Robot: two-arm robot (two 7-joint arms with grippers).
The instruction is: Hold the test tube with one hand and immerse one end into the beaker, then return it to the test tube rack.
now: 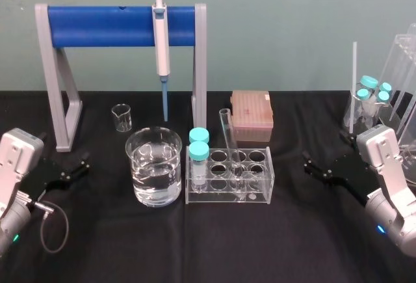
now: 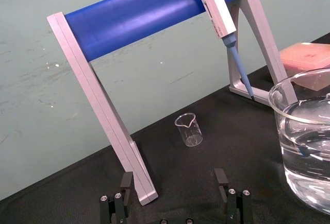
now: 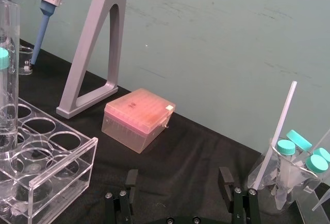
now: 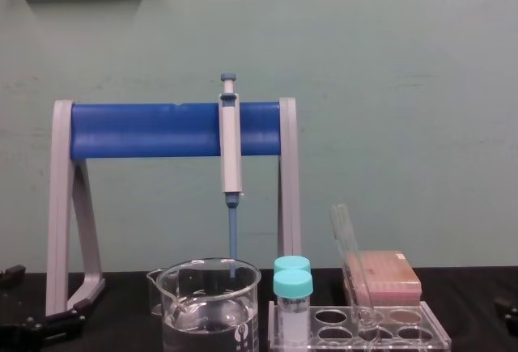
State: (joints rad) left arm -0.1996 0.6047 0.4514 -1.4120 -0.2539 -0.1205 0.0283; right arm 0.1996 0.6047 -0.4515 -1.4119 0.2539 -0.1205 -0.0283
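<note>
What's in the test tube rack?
The test tube rack holds the leaning test tube and two teal-capped vials at its left; the front vial covers the rear one's body.

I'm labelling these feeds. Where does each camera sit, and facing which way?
Head: high, looking down on beaker and test tube rack; left hand and right hand, both open, at the sides.
Chest: low, looking level across the table; hand tips at the lower corners.
Left wrist: behind the left hand, facing the small beaker.
Right wrist: behind the right hand, facing the pink box.
Both wrist views share the pipette.
</note>
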